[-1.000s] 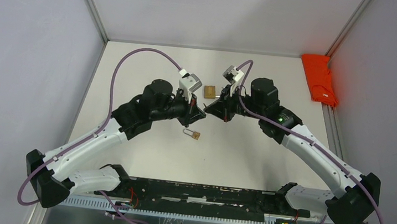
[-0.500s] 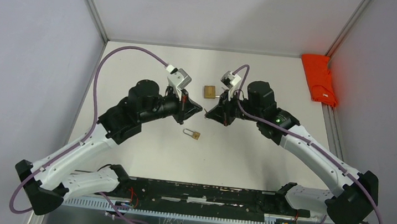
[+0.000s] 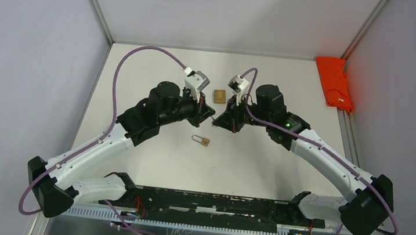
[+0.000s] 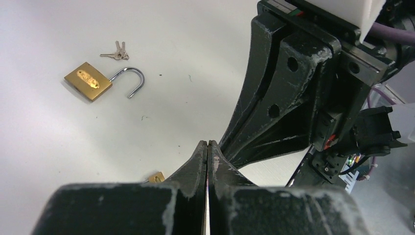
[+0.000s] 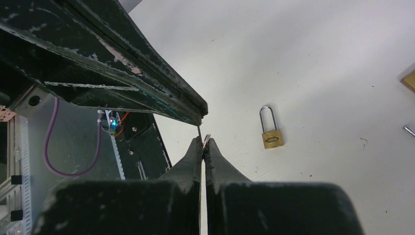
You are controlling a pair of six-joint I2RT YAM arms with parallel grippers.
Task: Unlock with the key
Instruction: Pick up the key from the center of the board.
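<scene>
Now: small brass padlock [image 5: 272,138] lies flat, shackle closed; left jaws shut, right jaws pinching thin key [image 5: 206,139].

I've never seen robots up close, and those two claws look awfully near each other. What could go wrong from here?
1. The right gripper pinches what looks like a thin key at its very tip, right against the left gripper; it could slip and drop.
2. Both shut grippers almost touch, so a small misjudgement could knock them together.
3. The small padlock lies loose, so it may slide when a key is pushed in.
</scene>
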